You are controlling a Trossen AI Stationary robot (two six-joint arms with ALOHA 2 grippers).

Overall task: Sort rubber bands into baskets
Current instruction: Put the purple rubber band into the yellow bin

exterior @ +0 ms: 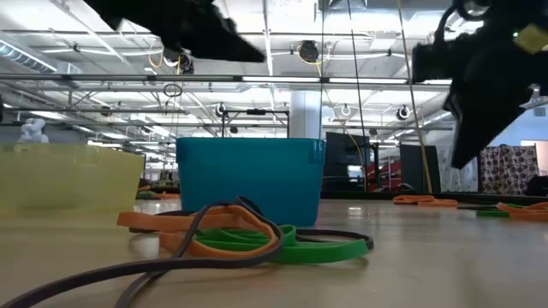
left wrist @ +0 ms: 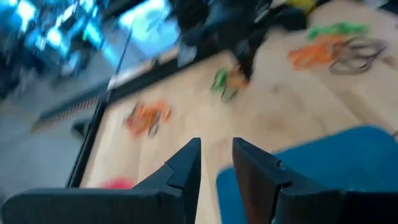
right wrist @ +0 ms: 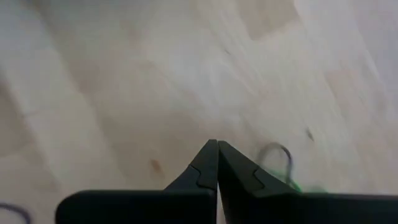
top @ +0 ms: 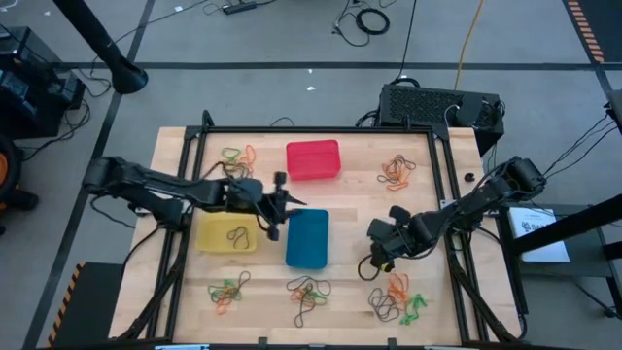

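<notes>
- Grey floor point(top: 292, 39) all around the wooden bench point(top: 355, 209), marked off with dark lines.
- Black cables point(top: 364, 19) and a yellow cord point(top: 473, 34) trail across it.
- A black box point(top: 437, 105) sits at the bench's far edge.
- Up high: white ceiling beams point(exterior: 282, 38), a pillar point(exterior: 306, 115), hanging lamps.
</notes>
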